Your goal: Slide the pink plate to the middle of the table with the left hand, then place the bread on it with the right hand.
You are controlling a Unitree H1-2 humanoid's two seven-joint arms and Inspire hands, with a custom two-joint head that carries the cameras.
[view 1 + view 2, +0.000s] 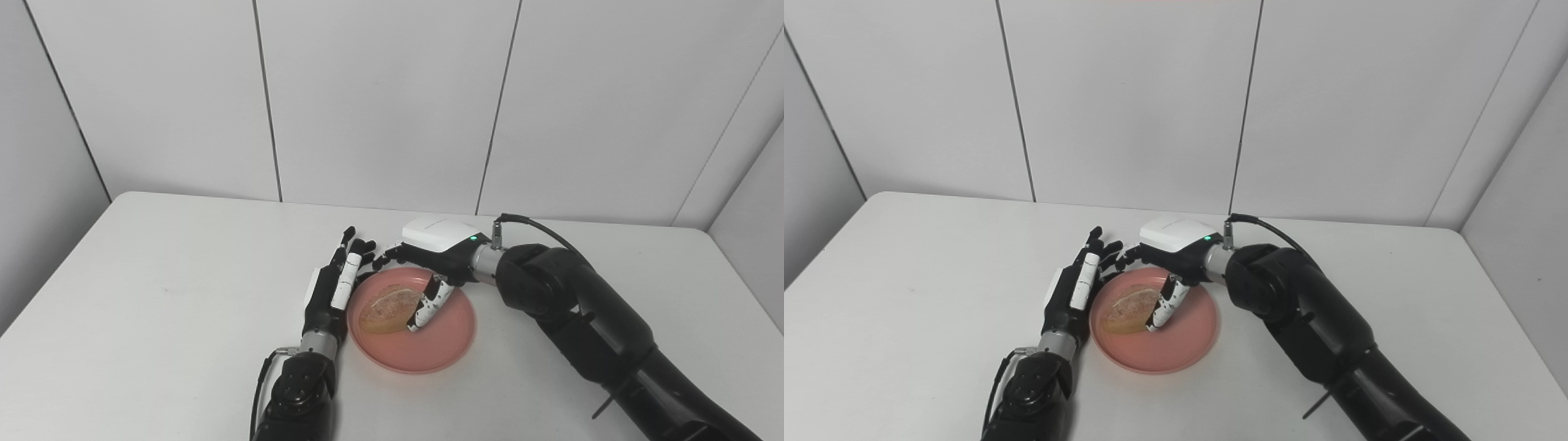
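Note:
The pink plate [442, 343] lies near the middle of the white table [153, 294]. The bread [386, 309], a tan roll, rests on the plate's left half. My right hand [432, 254] hovers over the plate's far rim, with its thumb against the bread's right side. Its fingers stretch out beyond the bread toward the left and do not wrap it. My left hand [331, 288] lies flat and open along the plate's left edge, fingers pointing away from me, holding nothing.
White wall panels close off the table's back and sides. The right forearm [588, 318] crosses the table to the right of the plate.

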